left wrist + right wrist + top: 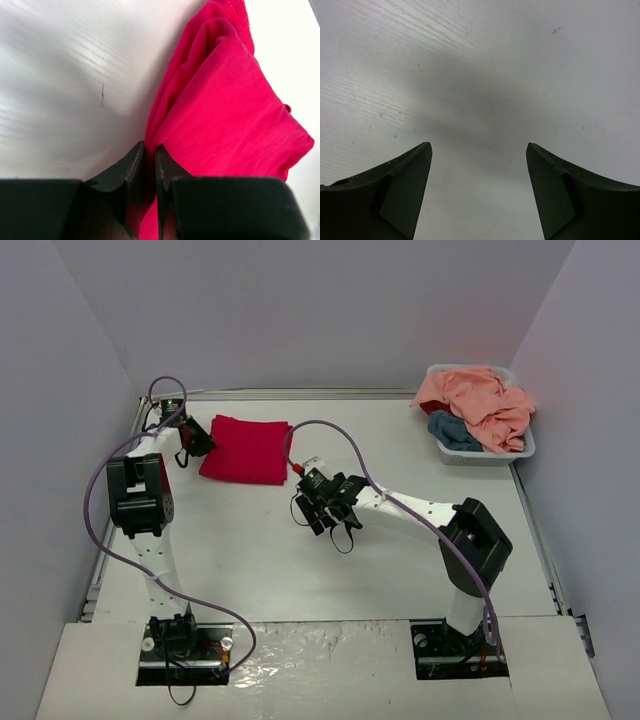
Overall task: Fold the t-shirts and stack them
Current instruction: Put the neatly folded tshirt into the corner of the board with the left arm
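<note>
Red t-shirt (pixel 246 448) lies folded near the table's (pixel 400 570) far left corner, with the left fingers (pixel 131 172) pinching its left edge. It's soft, light cloth that will likely sag, so grip the stacked hems. Right fingers (pixel 402 190) are spread wide above mid-table. Peach t-shirt (pixel 480 405) and teal t-shirt (pixel 452 430) are heaped in the basket (pixel 520 450) at the far right corner. No writing readable.

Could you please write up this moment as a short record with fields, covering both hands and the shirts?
left hand: shut on the edge of the red t-shirt
right hand: open, empty, above bare table
red t-shirt: folded, flat on the table, far left
peach t-shirt: crumpled, heaped in the white basket
teal t-shirt: partly under the peach one, same basket
white basket: far right corner of the table
</note>
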Robot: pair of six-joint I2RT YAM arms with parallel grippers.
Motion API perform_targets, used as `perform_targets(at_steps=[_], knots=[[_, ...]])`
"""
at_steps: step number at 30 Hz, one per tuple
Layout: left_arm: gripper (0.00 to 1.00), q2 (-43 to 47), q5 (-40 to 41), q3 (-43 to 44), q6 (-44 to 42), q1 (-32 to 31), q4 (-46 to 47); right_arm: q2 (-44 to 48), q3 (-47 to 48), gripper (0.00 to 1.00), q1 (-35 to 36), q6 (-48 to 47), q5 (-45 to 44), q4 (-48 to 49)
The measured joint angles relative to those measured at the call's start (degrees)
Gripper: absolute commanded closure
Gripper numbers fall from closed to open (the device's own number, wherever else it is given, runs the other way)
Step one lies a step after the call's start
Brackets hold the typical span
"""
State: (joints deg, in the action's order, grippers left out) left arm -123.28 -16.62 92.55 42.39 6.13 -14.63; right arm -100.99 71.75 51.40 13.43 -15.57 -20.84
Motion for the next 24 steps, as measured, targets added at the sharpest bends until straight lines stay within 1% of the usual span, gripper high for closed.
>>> perform_targets(at_steps=[5,19,24], knots=[[0.89,-2.05,0.17,2.89,0.0,1.62,-0.52,-0.37,0.0,0.27,0.0,-0.02,0.0,0.0],[0.88,-10.1,0.15,15.34,-0.42,4.72,-4.35,-2.05,0.0,0.27,0.0,-0.04,-0.02,0.02],[0.88,-11.91,0.07,18.4,-0.44,6.19,-5.79,-3.1,0.0,0.27,-0.04,-0.04,-0.02,0.02]])
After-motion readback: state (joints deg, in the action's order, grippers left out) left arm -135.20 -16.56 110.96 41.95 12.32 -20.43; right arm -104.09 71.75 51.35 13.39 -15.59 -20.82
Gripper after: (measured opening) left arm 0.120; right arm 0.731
